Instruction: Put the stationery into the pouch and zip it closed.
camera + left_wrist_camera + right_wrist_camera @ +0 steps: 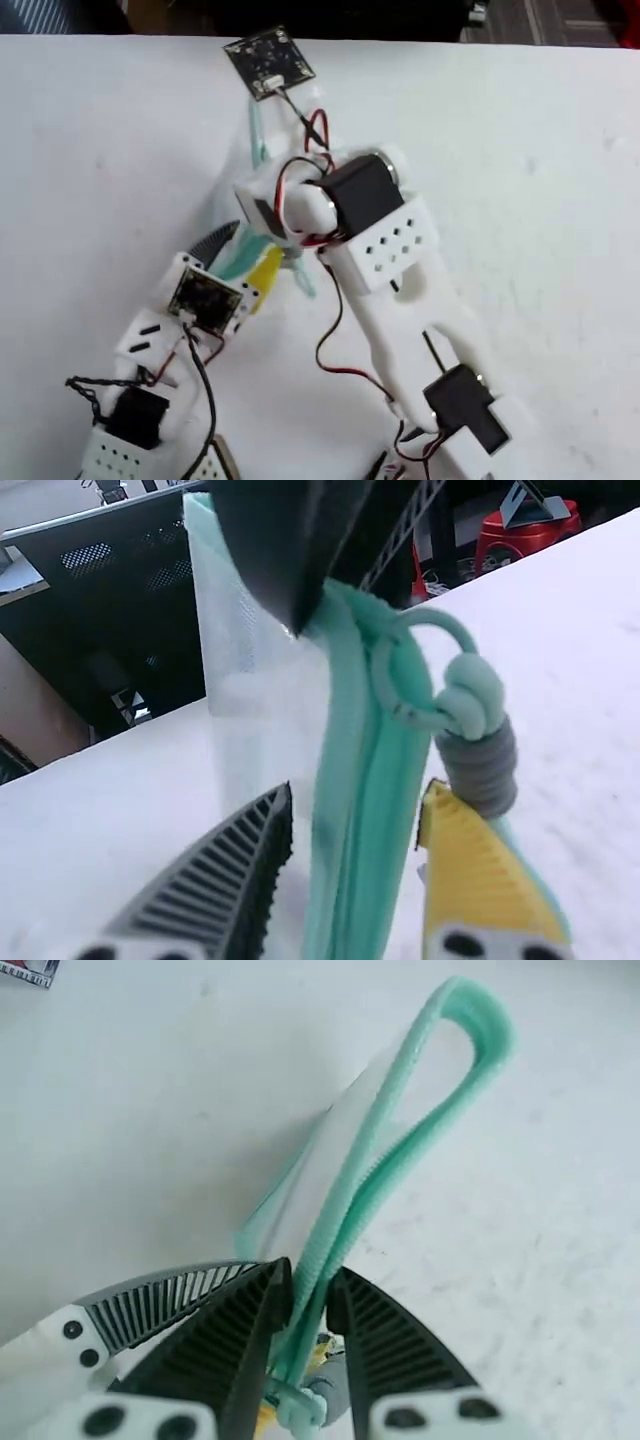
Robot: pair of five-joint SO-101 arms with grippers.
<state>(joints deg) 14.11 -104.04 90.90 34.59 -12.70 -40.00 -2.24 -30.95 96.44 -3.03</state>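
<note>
A mint-green pouch (pixel 258 135) with a mesh side lies under both arms in the middle of the table. In the right wrist view my right gripper (pixel 308 1290) is shut on the pouch's zipper edge (pixel 400 1140), its two black ribbed fingers pinching the band. My left gripper (pixel 355 805) is open. Its black finger (pixel 225 875) and yellow finger (pixel 465 865) stand on either side of the same zipper edge. The zipper pull (pixel 478 755), a mint cord with a grey bead, hangs just off the yellow finger. From above, the left gripper (pixel 242 252) sits beside the right arm's wrist.
The white table (pixel 520 150) has open room on the right and far left. The right arm's body (pixel 400 290) and its red and black cables cross the centre. The table's far edge runs along the top, with dark racks and a red object (pixel 525 530) beyond it.
</note>
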